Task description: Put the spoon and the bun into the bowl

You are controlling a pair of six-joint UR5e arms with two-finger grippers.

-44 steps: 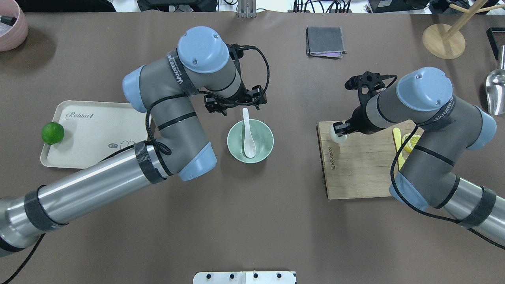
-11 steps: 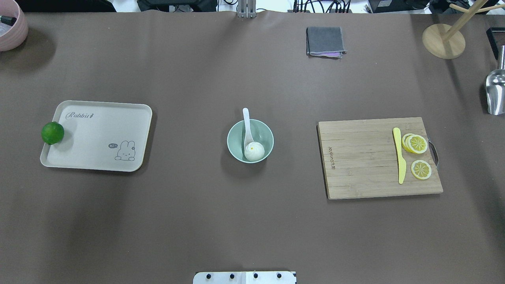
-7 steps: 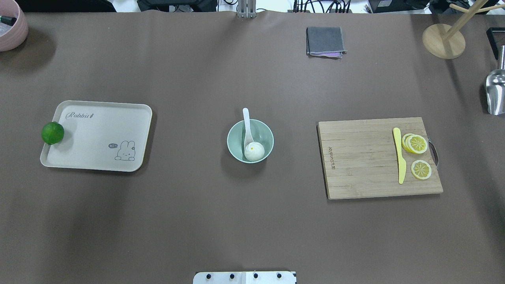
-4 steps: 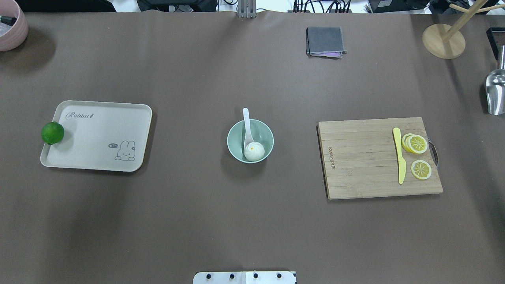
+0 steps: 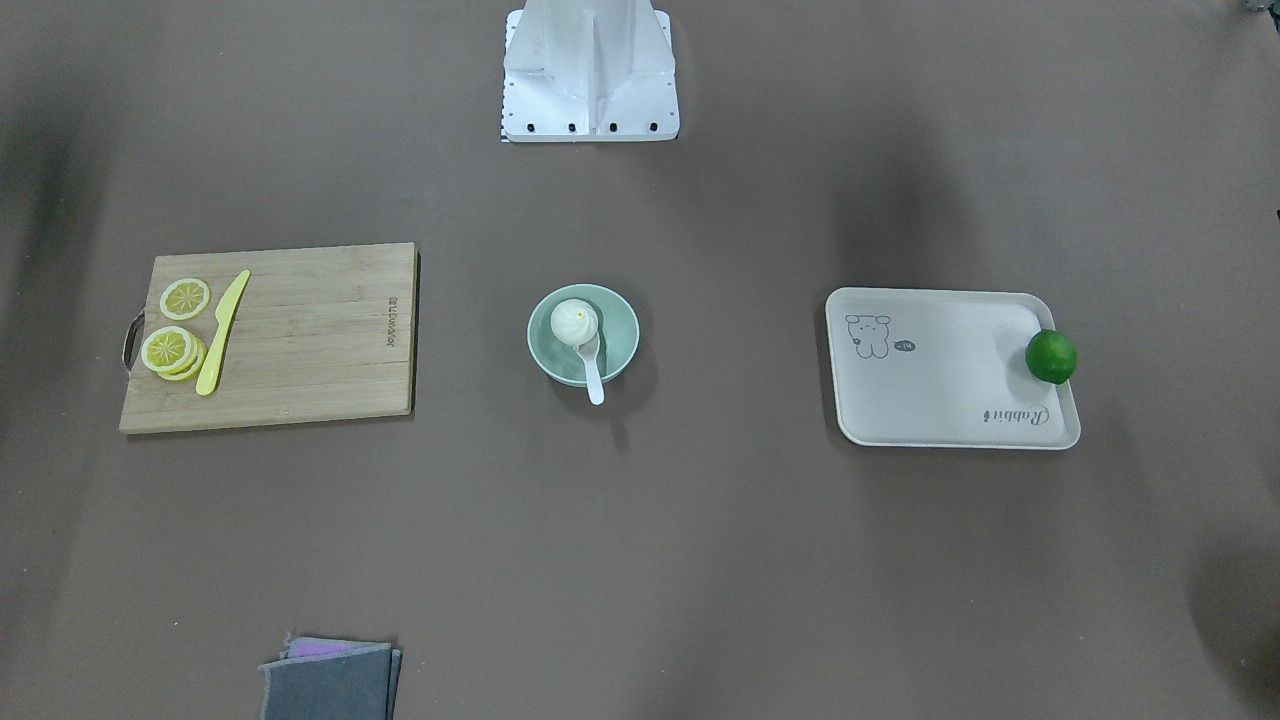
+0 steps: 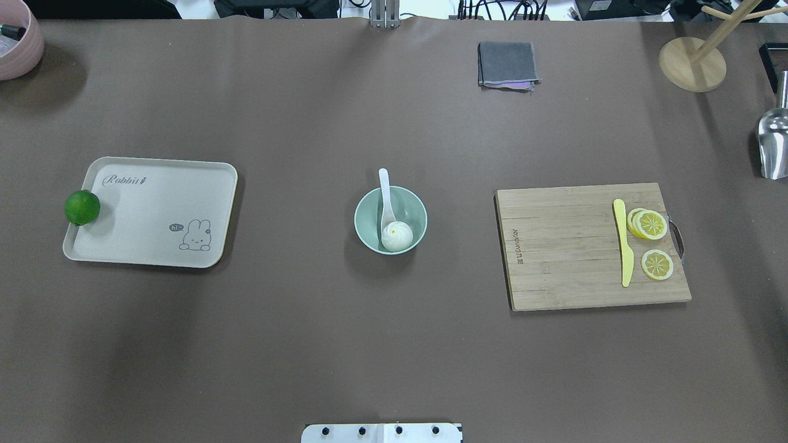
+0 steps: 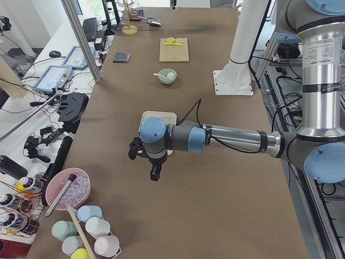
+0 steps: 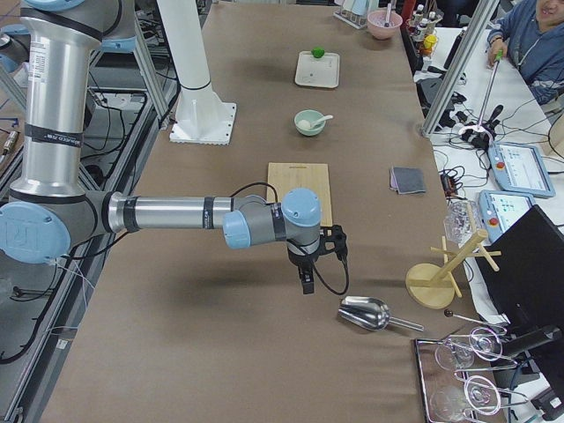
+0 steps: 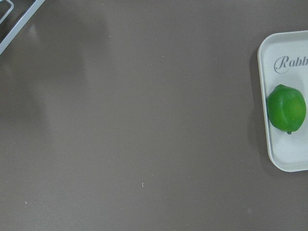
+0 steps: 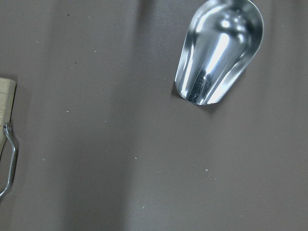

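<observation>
Left gripper point(image 7: 154, 174): seen only from the left end of the table, so I cannot tell whether its jaws are parted or closed. It points down above bare table just outside the tray's lime end.
Right gripper point(image 8: 307, 282): seen only from the right end, jaw state likewise not readable. It points down above the table between the board and the scoop point(image 10: 219, 53).
Change, arms: six seconds ago both arms were over the work area, the left at the bowl's far rim and the right on the bun at the board's corner. Both are now out of the overhead view.
Bun point(image 6: 397, 235): now in the bowl point(image 6: 368, 215), pleats up, on its robot-side half and on top of the spoon's scoop.
Spoon point(image 6: 385, 197): in the bowl, handle leaning over the far rim, as before.
Change, last 1.5 s: nothing on the table has moved.
Tray point(image 6: 154, 215): left of the bowl, well apart, with the lime point(image 6: 82, 207) at its outer short edge.
Board point(image 6: 566, 246): right of the bowl, carrying the knife point(image 6: 625, 243) and lemon slices point(image 6: 652, 224) near its handle end.
Cloth point(image 6: 507, 64): folded, at the far side.
</observation>
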